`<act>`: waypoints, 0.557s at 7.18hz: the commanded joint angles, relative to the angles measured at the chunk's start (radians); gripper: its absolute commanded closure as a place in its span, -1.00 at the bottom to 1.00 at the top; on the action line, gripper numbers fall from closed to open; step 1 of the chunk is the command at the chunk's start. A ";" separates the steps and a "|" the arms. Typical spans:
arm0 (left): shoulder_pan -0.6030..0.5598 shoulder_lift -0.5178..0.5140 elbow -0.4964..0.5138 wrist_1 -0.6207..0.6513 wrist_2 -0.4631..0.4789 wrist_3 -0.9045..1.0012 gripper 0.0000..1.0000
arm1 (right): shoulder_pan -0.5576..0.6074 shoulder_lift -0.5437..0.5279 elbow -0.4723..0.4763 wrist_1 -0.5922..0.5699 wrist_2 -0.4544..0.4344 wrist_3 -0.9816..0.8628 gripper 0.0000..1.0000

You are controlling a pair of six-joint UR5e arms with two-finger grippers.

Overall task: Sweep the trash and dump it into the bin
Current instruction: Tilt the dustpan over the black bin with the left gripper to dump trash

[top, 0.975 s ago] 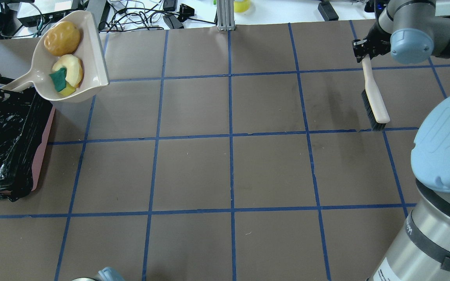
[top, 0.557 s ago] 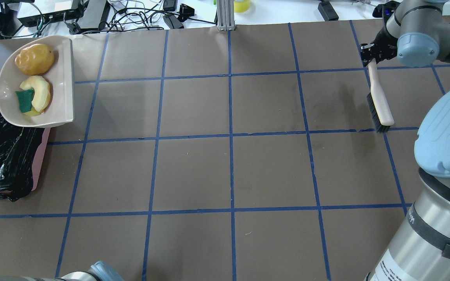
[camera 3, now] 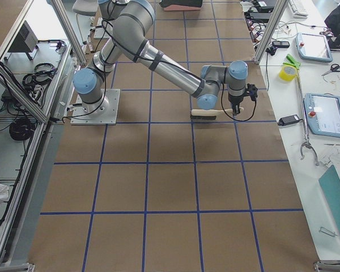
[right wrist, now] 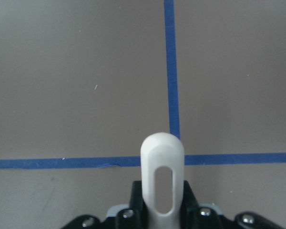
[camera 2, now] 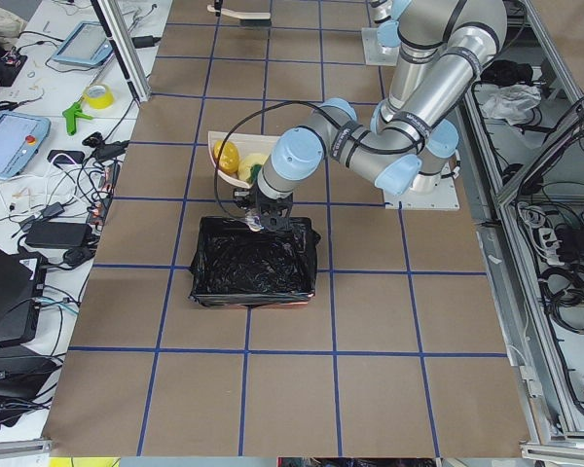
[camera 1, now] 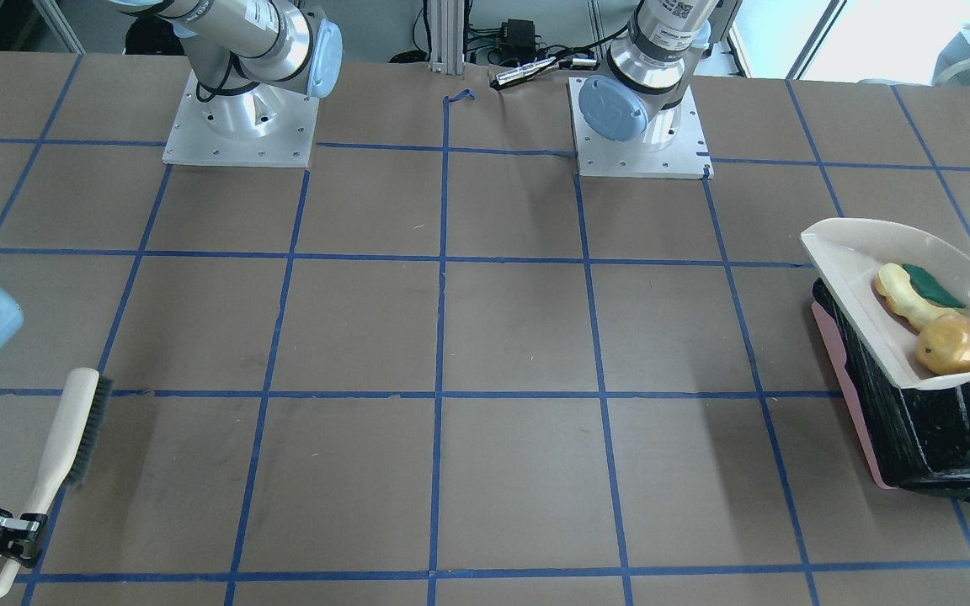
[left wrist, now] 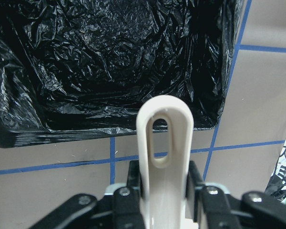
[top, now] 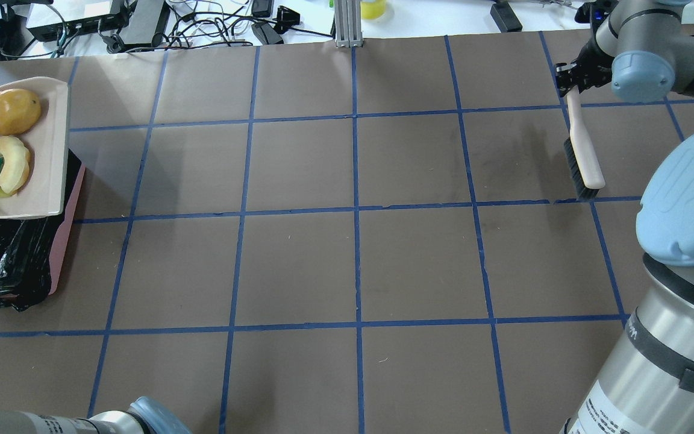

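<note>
The robot's near left arm (camera 2: pixel 409 97) bends low over the blue-taped brown table (camera 2: pixel 370 341), its left gripper (camera 2: pixel 262 220) hanging just above the far rim of the black-lined bin (camera 2: pixel 209 287). Just beyond the gripper, a beige dustpan (camera 2: pixel 217 144) carries the trash: an orange-yellow lump (camera 2: pixel 226 156) beside a pale yellow piece (camera 2: pixel 254 165). Well past it, at the table's far end, a brush (camera 2: pixel 245 13) shows.

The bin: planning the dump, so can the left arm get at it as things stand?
Probably yes: the left gripper holds the dustpan partly over the bin, whose open top shows nothing covering it.
</note>
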 commanded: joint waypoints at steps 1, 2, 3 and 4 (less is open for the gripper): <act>0.038 -0.061 0.074 0.006 0.061 0.119 1.00 | 0.001 0.015 -0.009 -0.001 0.008 -0.005 1.00; 0.053 -0.086 0.106 0.013 0.078 0.147 1.00 | 0.001 0.019 -0.009 -0.003 0.033 -0.003 1.00; 0.055 -0.112 0.134 0.054 0.105 0.178 1.00 | 0.001 0.024 -0.010 -0.004 0.033 -0.006 1.00; 0.056 -0.135 0.152 0.058 0.110 0.192 1.00 | 0.001 0.022 -0.012 -0.007 0.033 -0.008 0.92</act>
